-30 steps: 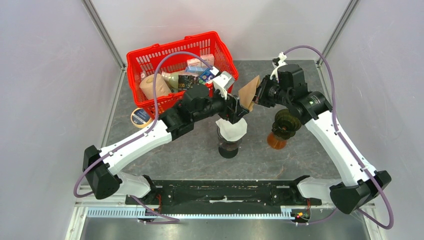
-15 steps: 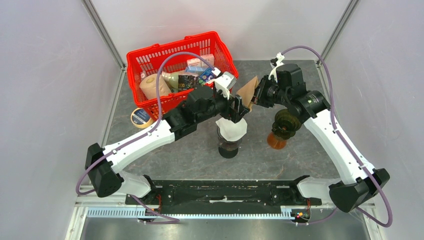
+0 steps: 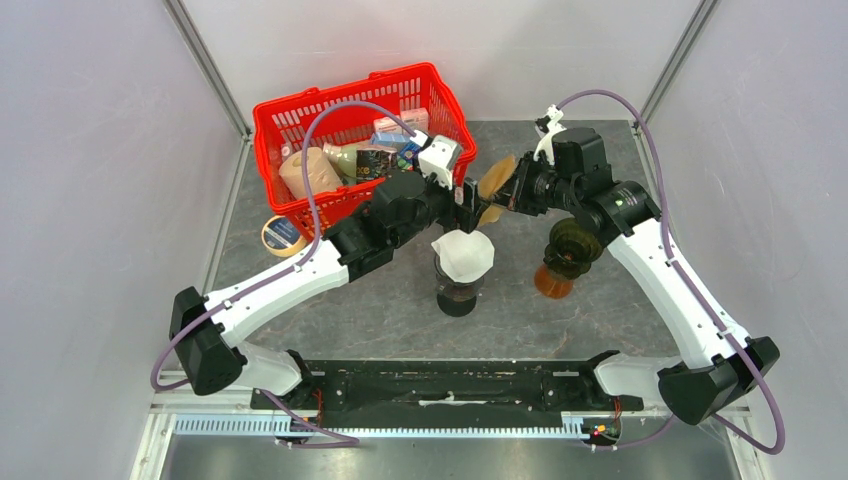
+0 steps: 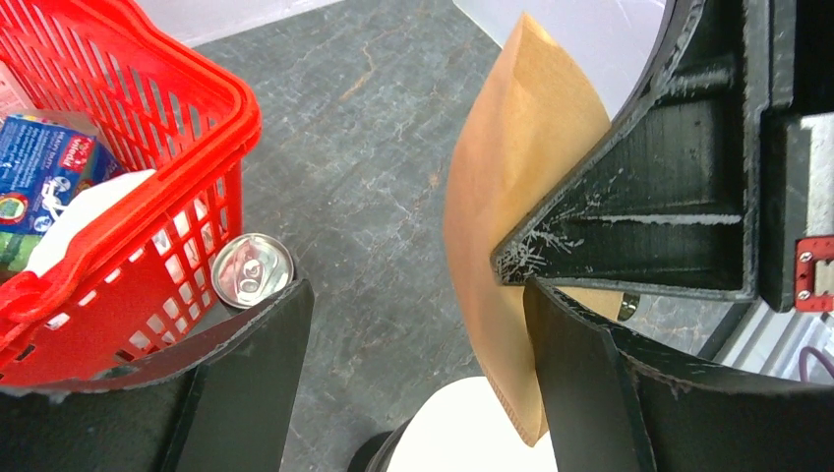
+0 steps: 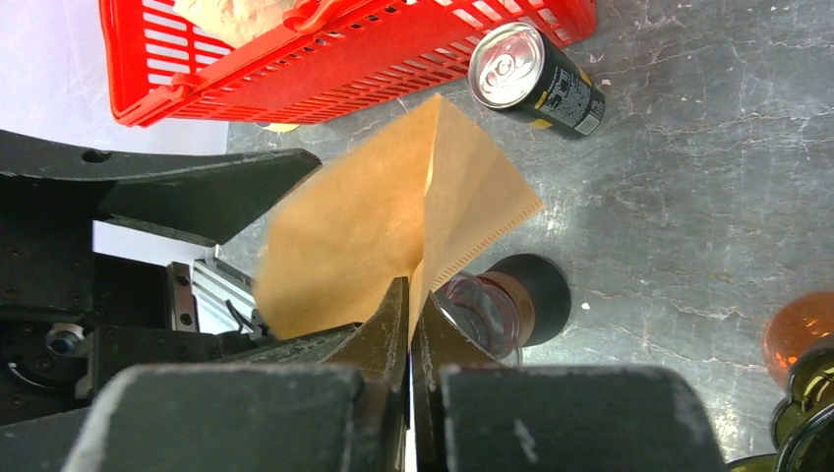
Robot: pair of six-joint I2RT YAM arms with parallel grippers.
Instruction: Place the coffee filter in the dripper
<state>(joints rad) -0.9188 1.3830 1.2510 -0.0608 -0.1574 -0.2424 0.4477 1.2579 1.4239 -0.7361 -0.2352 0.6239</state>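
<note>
The filter (image 5: 393,226) is being shown as thin, matt brown paper with a ridged seam. The basket (image 4: 177,128) is being seen as glossy red plastic, the can (image 5: 506,64) as shiny metal, the table (image 4: 374,147) as matt, veined grey stone, and the right gripper (image 5: 410,287) as scuffed black plastic.

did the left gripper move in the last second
Yes. The left gripper has pulled back off the brown filter toward the red basket, farther from the arm bases in the top view.
</note>
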